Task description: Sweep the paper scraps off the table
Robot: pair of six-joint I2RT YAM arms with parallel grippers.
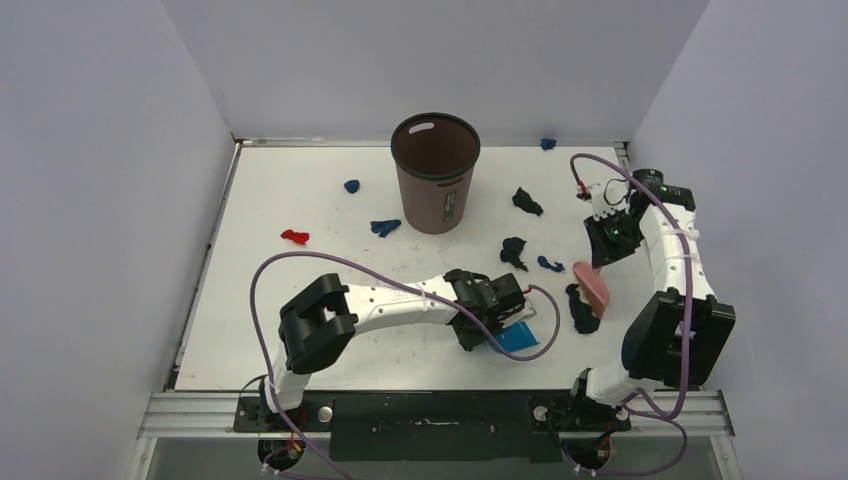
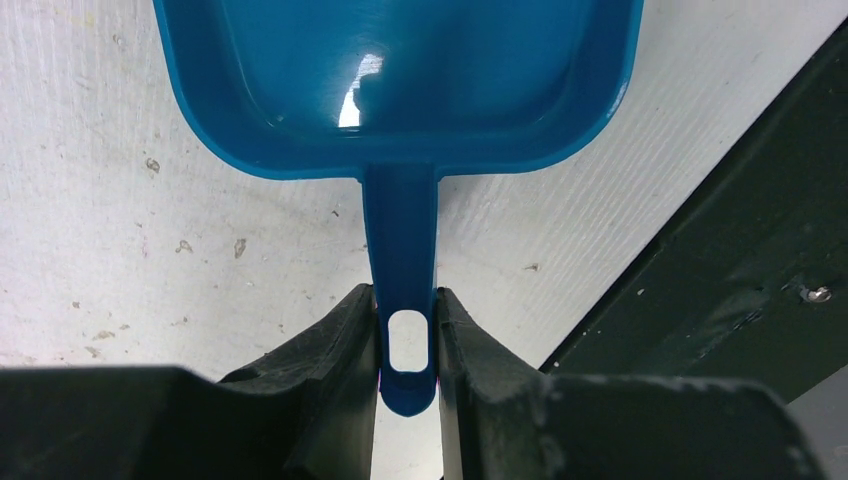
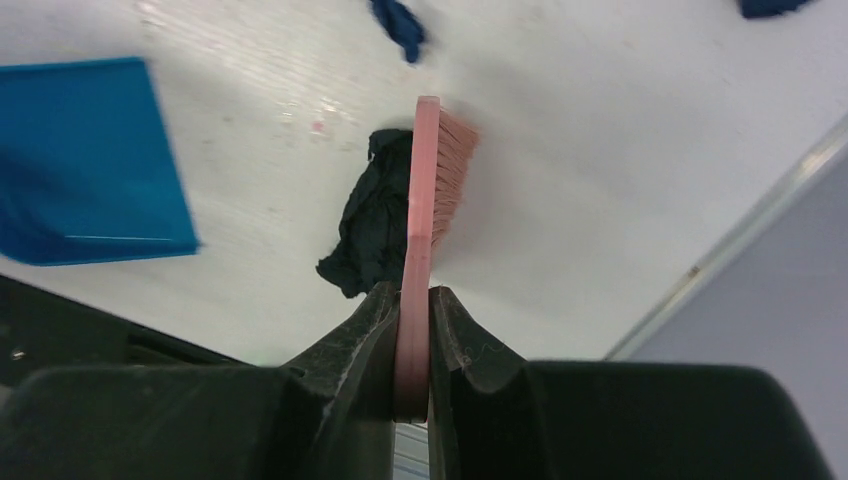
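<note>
Dark scrap (image 3: 362, 228) just past right gripper (image 3: 412, 298) jaws — beside brush (image 3: 432, 180).

On counter (image 1: 260, 210), back centre: bin (image 1: 435, 170). Left and right of bin: paper scraps (image 1: 526, 201), 1 at back edge. Front centre: dustpan (image 1: 518, 336), handle in left pincer (image 2: 407, 300). Right of dustpan: brush (image 1: 591, 285), in right pincer (image 3: 413, 295). 1 scrap between them, just beside brush.

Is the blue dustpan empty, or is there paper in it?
Empty where visible: in the left wrist view the dustpan has a bare, shiny inside, no paper. Its front is cut off.
</note>
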